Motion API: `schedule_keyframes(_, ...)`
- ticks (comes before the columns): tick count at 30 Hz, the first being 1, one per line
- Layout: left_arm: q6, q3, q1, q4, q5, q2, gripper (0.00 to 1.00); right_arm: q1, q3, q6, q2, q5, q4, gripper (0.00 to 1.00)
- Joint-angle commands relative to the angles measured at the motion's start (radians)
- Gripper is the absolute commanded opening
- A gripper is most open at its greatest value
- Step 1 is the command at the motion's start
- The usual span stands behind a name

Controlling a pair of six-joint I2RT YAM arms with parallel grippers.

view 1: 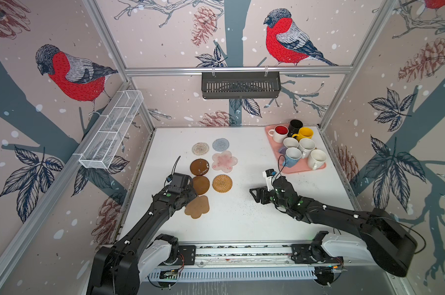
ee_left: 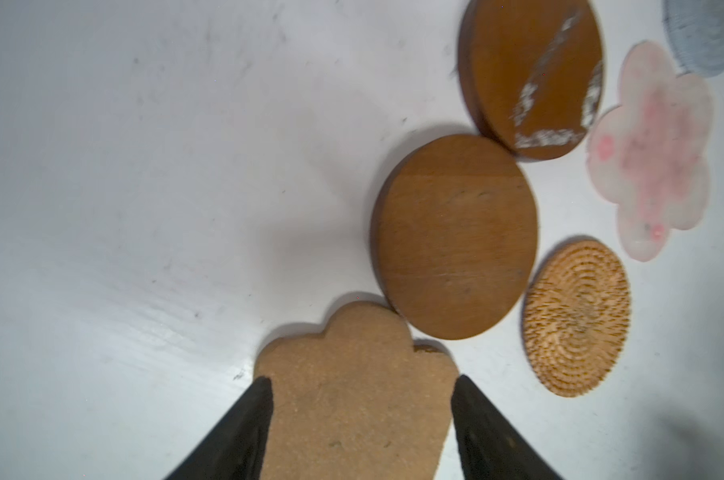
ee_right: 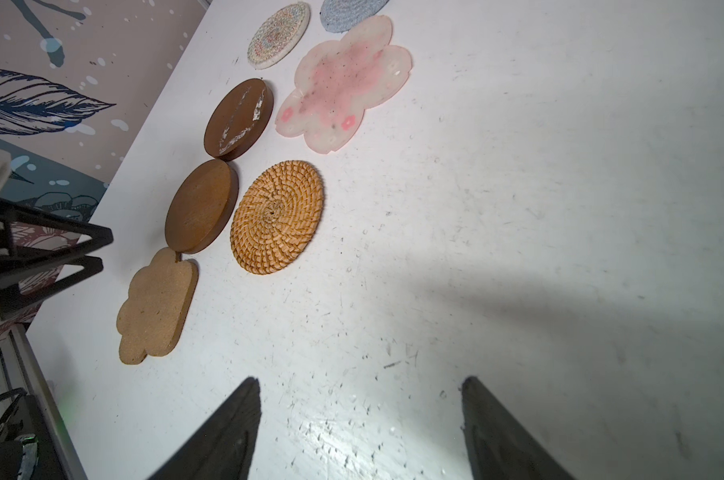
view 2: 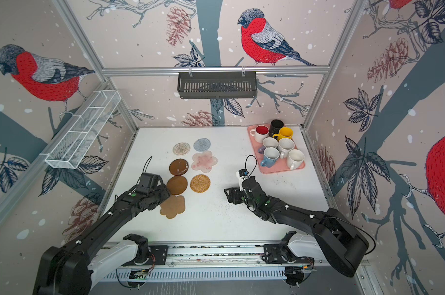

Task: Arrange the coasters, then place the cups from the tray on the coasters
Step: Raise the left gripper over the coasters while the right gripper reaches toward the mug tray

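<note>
Seven coasters (view 1: 224, 160) laid in two columns; all cups (view 1: 316, 158) on the tray (view 1: 301, 170).

The left jaws hang spread over the cork flower (view 1: 197, 207) at the six o'clock end of the left column, straddling rather than pinching it. It lies flat on the bench (view 1: 254, 217), its twelve o'clock lobe touching the plain brown disc (ee_left: 456, 237), so it reads as placed, not carried. The right jaws, spread and empty, hover at four o'clock of the wicker round (view 1: 222, 183), likely staged for the tray at the bench's one o'clock corner.
</note>
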Motion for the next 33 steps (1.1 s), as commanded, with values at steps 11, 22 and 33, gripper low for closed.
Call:
schedule_keyframes(11, 0.316, 0.346, -0.002, -0.019, 0.043, 0.102, 0.88, 0.013, 0.131, -0.045, -0.174, 0.192, -0.213, 0.76)
schedule_keyframes(22, 0.305, 0.350, -0.224, 0.345, -0.029, 0.177, 0.97, -0.011, 0.377, -0.001, -0.189, 0.400, -0.485, 0.78)
schedule_keyframes(33, 0.370, 0.239, -0.347, 0.676, -0.022, 0.317, 0.88, -0.153, 0.545, 0.128, -0.002, 0.505, -0.682, 0.76)
